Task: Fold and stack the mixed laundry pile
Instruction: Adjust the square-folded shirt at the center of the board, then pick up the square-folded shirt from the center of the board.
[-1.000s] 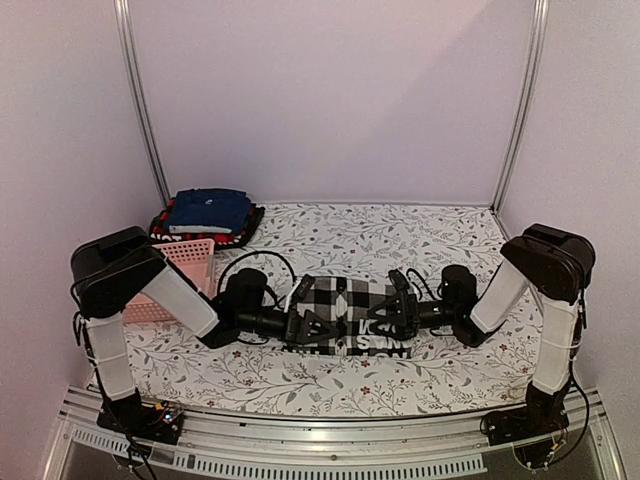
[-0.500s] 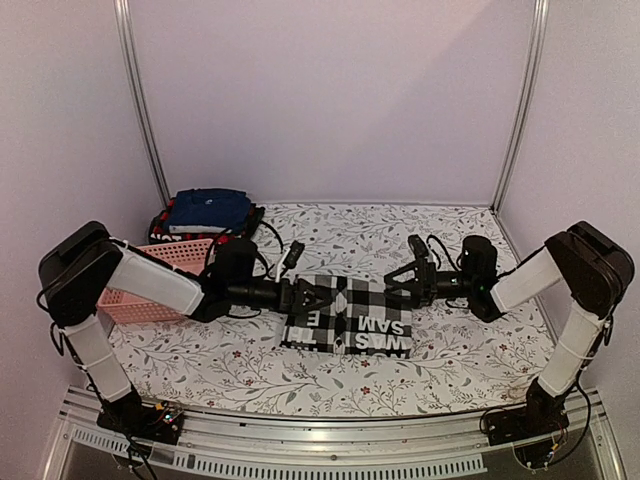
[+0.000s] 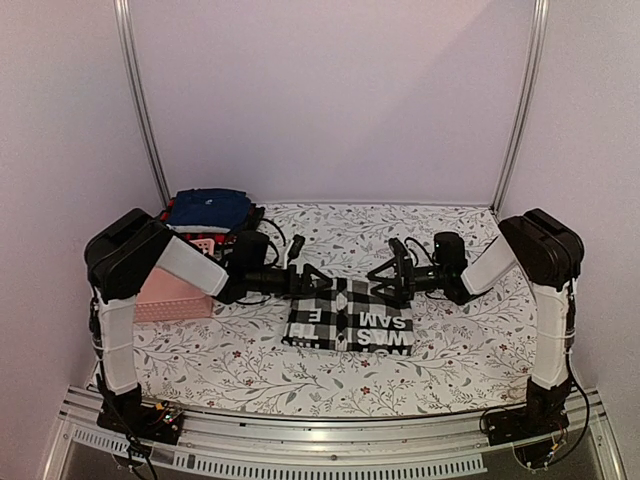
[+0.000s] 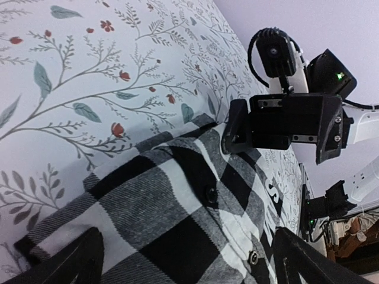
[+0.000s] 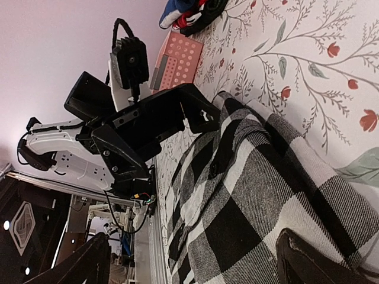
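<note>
I see left hand point(image 3: 318, 281) and right hand point(image 3: 383, 280) wide open, empty, above the folded black-and-white checked shirt point(image 3: 350, 322).

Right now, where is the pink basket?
Top view, left side: the pink basket sits partly under the left arm, in front of the stacked garments.

**Covered, cropped and unreadable parts**

From above, the left arm point(image 3: 185, 266) hides most of the pink basket point(image 3: 165, 299), and the white lettering point(image 3: 385, 328) along the near edge of the checked shirt point(image 3: 340, 300) is too small to read in full. The wrist views crop the fingers of the left gripper point(image 4: 186, 236) and right gripper point(image 5: 194, 238) at the bottom edge. The stack of folded garments point(image 5: 188, 13) runs off the top.
</note>
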{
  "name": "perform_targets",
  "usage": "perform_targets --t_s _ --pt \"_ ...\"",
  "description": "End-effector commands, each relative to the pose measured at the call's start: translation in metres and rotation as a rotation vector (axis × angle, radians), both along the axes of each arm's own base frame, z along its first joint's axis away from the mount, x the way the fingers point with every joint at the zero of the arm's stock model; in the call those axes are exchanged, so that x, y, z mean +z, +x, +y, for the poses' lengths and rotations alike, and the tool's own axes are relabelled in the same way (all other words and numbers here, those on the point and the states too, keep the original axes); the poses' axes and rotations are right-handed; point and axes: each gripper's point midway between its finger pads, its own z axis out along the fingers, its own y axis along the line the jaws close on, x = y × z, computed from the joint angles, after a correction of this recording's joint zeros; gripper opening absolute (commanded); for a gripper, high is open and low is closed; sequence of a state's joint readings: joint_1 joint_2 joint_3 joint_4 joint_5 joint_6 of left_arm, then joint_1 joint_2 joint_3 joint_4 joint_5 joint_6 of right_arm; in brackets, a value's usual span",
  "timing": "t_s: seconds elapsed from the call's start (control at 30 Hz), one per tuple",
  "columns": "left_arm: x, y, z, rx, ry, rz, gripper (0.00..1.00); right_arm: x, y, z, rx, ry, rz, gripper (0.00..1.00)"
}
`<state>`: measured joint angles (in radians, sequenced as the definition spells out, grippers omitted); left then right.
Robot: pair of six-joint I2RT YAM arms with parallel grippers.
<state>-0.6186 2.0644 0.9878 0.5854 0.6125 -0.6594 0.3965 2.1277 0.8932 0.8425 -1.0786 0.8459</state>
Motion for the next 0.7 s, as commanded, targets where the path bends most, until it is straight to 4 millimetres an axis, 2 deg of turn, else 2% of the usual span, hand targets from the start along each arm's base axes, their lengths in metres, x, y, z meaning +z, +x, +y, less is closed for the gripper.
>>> perform_targets --t_s 0.0,0.03,0.1,0.13,0.17,0.27,0.3,0.4,0.53,0.67 --pt "-0.022 0.022 0.030 0.098 0.048 0.031 1.00 -0.045 0.021 -0.020 -0.071 -0.089 0.053 0.95" --pt "-0.021 0.023 0.034 0.103 0.057 0.018 1.00 -0.043 0.021 -0.019 -0.066 -0.088 0.051 0.95" --pt "-0.008 0.023 0.040 0.113 0.090 -0.051 1.00 -0.026 0.019 -0.016 -0.039 -0.062 0.014 0.95" --pt "0.002 0.021 0.042 0.112 0.103 -0.096 1.00 -0.011 0.018 -0.016 -0.027 -0.045 -0.017 0.95" --pt "0.017 0.019 0.045 0.115 0.109 -0.154 1.00 0.014 0.018 -0.015 -0.018 -0.028 -0.071 0.95" --pt "0.053 0.008 0.049 0.088 0.171 -0.333 1.00 0.057 0.014 -0.019 -0.024 -0.044 -0.141 0.95" --pt "0.062 0.002 0.046 0.070 0.206 -0.392 1.00 0.077 0.011 -0.022 -0.032 -0.053 -0.198 0.96" --pt "0.081 -0.015 0.031 0.025 0.344 -0.576 1.00 0.101 0.000 -0.038 -0.073 -0.093 -0.259 0.96" --pt "0.084 -0.048 -0.009 -0.119 0.485 -0.772 1.00 0.101 -0.019 -0.063 -0.129 -0.116 -0.235 0.96" --pt "0.083 -0.087 -0.055 -0.289 0.490 -0.915 0.94 0.089 -0.036 -0.087 -0.189 -0.144 -0.193 0.96"
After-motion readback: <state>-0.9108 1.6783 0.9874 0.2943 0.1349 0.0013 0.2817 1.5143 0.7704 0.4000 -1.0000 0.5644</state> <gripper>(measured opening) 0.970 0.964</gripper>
